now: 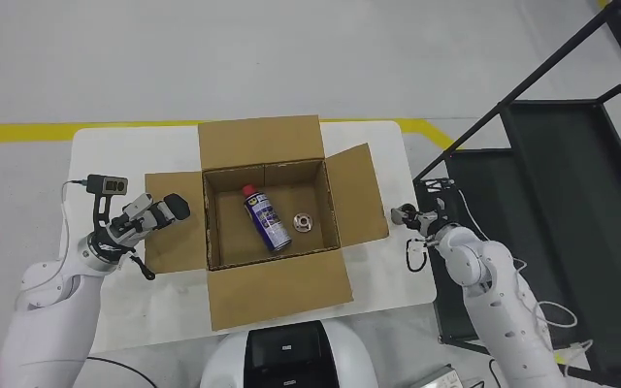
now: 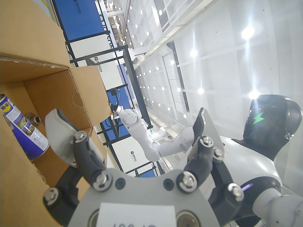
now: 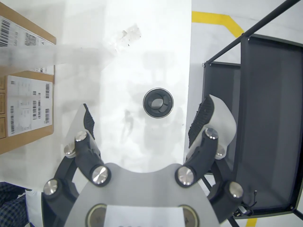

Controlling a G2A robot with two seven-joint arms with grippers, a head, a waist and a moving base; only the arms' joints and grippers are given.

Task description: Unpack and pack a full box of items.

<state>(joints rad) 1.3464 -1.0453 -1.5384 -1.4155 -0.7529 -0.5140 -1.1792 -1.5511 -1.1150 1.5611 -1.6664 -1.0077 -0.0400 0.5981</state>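
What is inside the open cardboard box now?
A blue spray can with a red cap lies on the floor of the box, a small round metal part beside it. The floor under the can and right behind the near wall is covered.

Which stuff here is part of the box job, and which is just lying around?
Job: box, spray can and metal fitting inside it, black ring on the table.
Just there: dark rack, yellow floor line.

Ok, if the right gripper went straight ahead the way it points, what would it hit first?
Probably the black ring on the white table, lined up between the open jaws of the right gripper; depth is unclear.
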